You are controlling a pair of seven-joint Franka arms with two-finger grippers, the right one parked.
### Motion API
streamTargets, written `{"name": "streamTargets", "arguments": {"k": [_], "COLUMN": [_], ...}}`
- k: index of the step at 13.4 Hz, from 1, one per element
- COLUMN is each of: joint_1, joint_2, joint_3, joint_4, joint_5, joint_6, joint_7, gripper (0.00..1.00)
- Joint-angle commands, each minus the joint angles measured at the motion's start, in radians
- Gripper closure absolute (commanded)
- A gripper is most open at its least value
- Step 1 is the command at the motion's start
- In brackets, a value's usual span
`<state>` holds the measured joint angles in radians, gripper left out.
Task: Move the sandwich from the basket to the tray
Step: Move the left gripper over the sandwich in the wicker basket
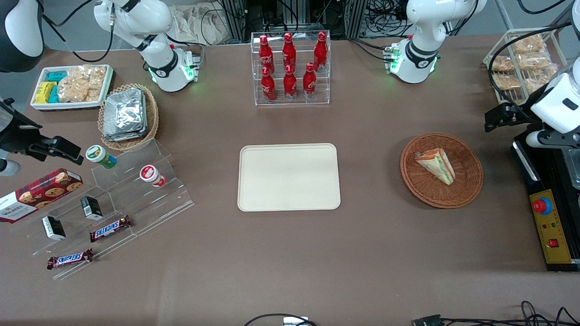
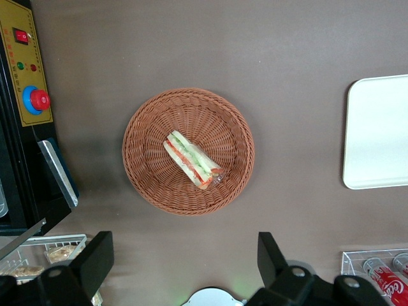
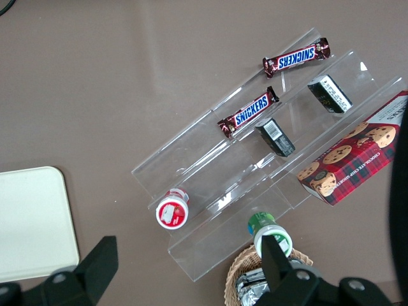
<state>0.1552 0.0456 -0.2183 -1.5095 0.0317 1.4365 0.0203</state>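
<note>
Hand [image 2: 185, 264] spread wide, holding nothing, high over the surface [image 1: 290, 271] at the working arm's end; both fingers [image 2: 95, 255] show dark and well apart in the left wrist view. Sandwich [image 1: 436, 165] is a small triangular wedge in clear wrap, white bread with green, orange and red layers, lying on its side inside the basket [image 1: 466, 190], roughly centred. Basket round, shallow, reddish-brown wicker. From the wrist camera the sandwich [image 2: 193, 159] sits below the hand, in line with the gap between the fingers, not touched. Tray [image 1: 289, 177] cream-beige, rounded corners, low rim, flat on the surface mid-table, well apart from the basket, toward the parked arm's end from it.

Readable writing: two Snickers bars [image 1: 111, 228] on a clear stepped stand [image 1: 172, 199] near the front camera; a red plaid cookie box [image 1: 38, 194] with cookies pictured on it just beside the stand. Farther from the camera, red Coca-Cola bottles [image 1: 290, 63] stand in a clear rack. Control box [image 1: 550, 226] with red button beside the basket, at the table edge.
</note>
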Motion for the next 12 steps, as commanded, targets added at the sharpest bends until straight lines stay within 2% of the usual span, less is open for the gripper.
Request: {"name": "streamTargets", "arguments": {"k": [1, 5, 8, 12], "joint_1": [0.000, 0.001, 0.001, 0.003], "joint_2": [-0.003, 0.006, 0.002, -0.055], "joint_3": [0.000, 0.000, 0.000, 0.002], "joint_4": [0.006, -0.012, -0.073, -0.275], "joint_5": [-0.007, 0.004, 0.004, 0.004], "joint_6": [0.001, -0.008, 0.016, 0.189], "joint_7": [-0.010, -0.016, -0.104, -0.215], "gripper": [0.00, 0.00, 0.00, 0.00]}}
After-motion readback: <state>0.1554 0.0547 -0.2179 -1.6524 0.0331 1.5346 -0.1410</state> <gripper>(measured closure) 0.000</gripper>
